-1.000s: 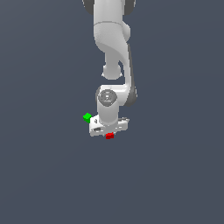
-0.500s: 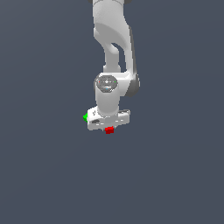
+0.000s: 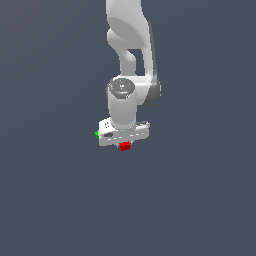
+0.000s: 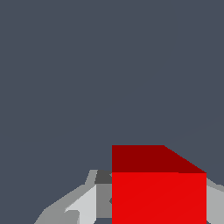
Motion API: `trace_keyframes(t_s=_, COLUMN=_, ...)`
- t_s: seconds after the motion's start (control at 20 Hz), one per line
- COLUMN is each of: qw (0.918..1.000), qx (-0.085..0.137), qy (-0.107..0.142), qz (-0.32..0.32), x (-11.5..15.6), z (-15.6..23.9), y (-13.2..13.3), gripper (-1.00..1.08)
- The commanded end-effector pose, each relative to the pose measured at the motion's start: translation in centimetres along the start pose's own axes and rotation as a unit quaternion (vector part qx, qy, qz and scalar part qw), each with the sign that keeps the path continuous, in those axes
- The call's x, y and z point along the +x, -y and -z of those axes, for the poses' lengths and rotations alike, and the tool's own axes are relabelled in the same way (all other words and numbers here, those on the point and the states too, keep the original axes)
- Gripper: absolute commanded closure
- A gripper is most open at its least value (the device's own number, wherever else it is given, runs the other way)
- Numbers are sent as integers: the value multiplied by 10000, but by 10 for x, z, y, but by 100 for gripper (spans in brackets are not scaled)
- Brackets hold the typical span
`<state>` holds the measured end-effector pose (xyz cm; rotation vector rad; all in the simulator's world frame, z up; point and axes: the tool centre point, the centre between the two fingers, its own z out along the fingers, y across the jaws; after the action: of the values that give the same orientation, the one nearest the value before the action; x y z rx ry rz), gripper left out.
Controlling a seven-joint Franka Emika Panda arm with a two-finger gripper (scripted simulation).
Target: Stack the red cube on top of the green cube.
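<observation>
Gripping the red cube (image 3: pixel 124 146) between clenched jaws, the gripper (image 3: pixel 123 141) hangs over the bench, green cube (image 3: pixel 97 134) peeking at its nine o'clock, ready for stacking.

Plain slate grey-blue ground (image 3: pixel 200 200) all over — no pattern, no markings. White arm (image 3: pixel 127 30) with a darker grey band down its side toward the exterior view's right, and a grey ringed cap on the joint above the wrist. White gripper (image 3: pixel 123 141), pale grey in shade, with small dark marks on its near face. Bright red cube (image 3: pixel 124 146), plain — in the wrist view (image 4: pixel 158 197) vivid red on the lit face, deeper maroon on the shaded one. Bright green cube (image 3: pixel 97 133), plain, only a sliver showing. Fingers (image 4: pixel 83 205) light grey to white, with a darker grey inner part.
</observation>
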<state>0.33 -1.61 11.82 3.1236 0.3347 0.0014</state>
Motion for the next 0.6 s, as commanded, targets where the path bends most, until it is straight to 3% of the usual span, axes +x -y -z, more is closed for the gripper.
trace_keyframes(t_s=0.0, qw=10000, qx=0, qy=0, qz=-1, x=-1, z=-1, y=-1, gripper=108)
trace_keyframes(t_s=0.55, qw=10000, qx=0, qy=1, qz=-3, x=-42, z=-15, y=-30, gripper=108)
